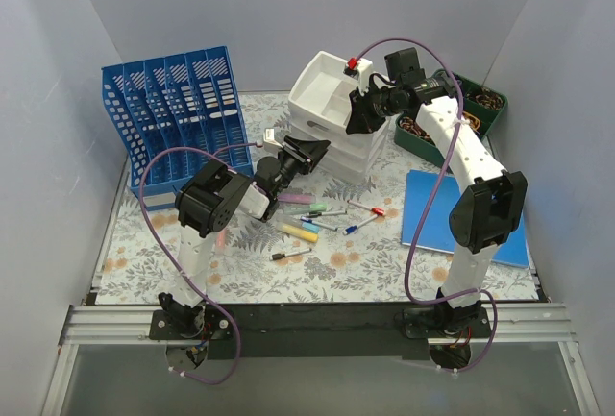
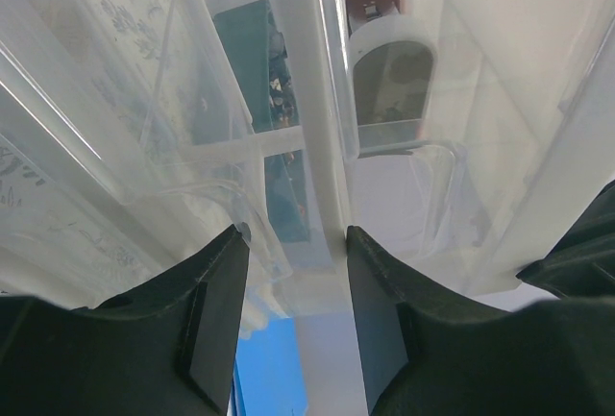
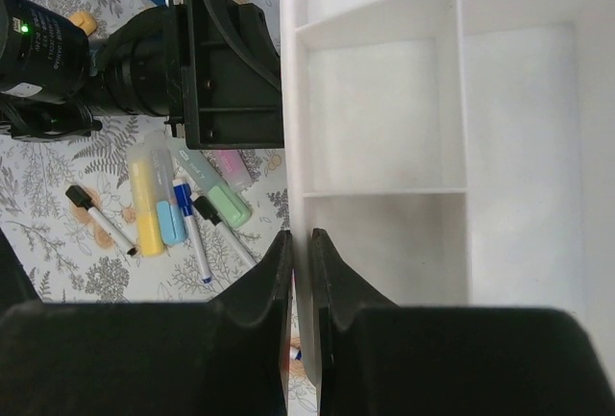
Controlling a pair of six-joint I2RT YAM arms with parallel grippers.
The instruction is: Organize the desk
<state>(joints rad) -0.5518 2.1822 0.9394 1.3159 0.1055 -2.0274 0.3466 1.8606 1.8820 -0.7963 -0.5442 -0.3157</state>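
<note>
The desk [image 1: 240, 272] has a pale fern print. At its back stands a white drawer unit [image 1: 348, 159] with a white compartment tray [image 1: 322, 89] on top, tilted. My right gripper [image 1: 356, 126] is shut on that tray's side wall; the wrist view shows the thin wall [image 3: 300, 147] pinched between the jaws of the gripper [image 3: 300, 239]. My left gripper [image 1: 312, 152] is at the drawer unit's front left. In its wrist view the jaws of this gripper [image 2: 293, 243] hold a white bar [image 2: 327, 195] and a clear plastic lip of the unit. Loose markers [image 1: 327, 214] and highlighters [image 1: 300, 232] lie in the middle.
A blue file rack [image 1: 173, 109] stands at the back left. A green tray [image 1: 480, 109] with small items sits at the back right, and a blue notebook [image 1: 461, 214] lies at the right. A black marker [image 1: 290, 256] lies nearer the front rail.
</note>
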